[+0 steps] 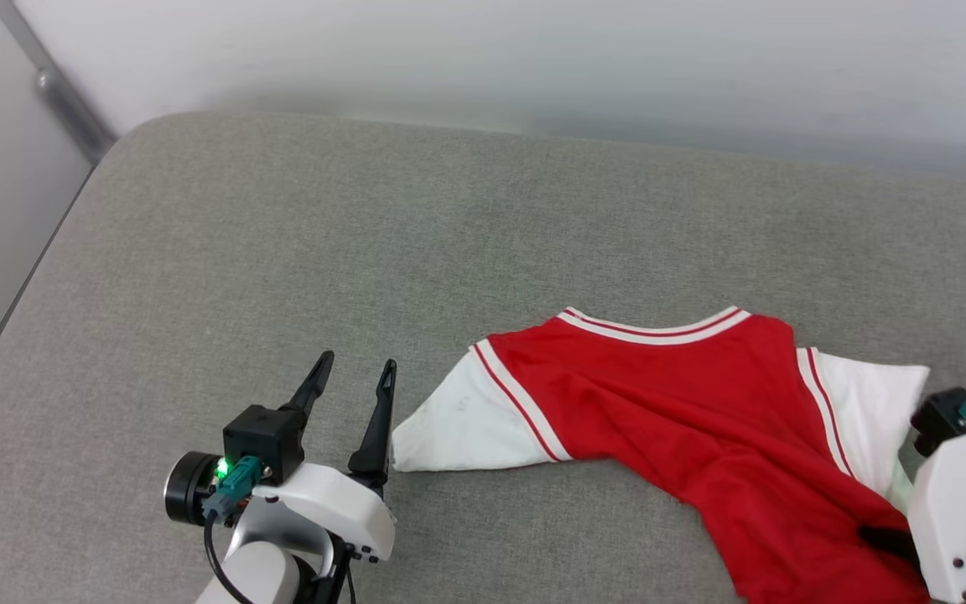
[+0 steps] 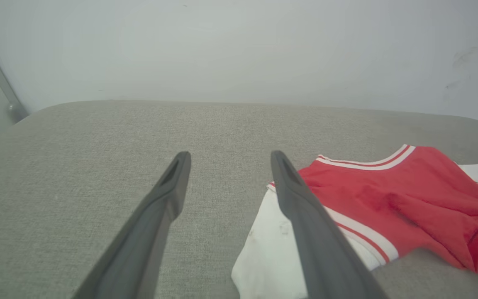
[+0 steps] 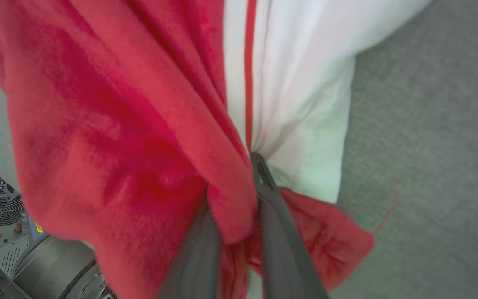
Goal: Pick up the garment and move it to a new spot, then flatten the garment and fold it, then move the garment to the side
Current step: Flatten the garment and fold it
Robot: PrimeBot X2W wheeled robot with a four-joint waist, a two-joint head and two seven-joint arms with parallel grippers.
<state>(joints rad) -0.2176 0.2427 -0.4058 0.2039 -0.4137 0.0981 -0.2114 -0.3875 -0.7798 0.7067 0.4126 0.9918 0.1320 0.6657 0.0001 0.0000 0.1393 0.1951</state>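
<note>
Red and likely limp and light, the garment point(image 1: 659, 394) is bunching where my right pincer point(image 3: 232, 182) is pinching it by a sleeve seam; my left pincer point(image 1: 359, 362) is hovering wide.

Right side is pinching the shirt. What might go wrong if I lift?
The right fingers hold a bunched fold of the red jersey shirt with white sleeves; a lift may twist it or let cloth slip out.
The left fingers stand open beside the white sleeve, holding nothing, so the shirt would probably drag across the grey padded surface.
</note>
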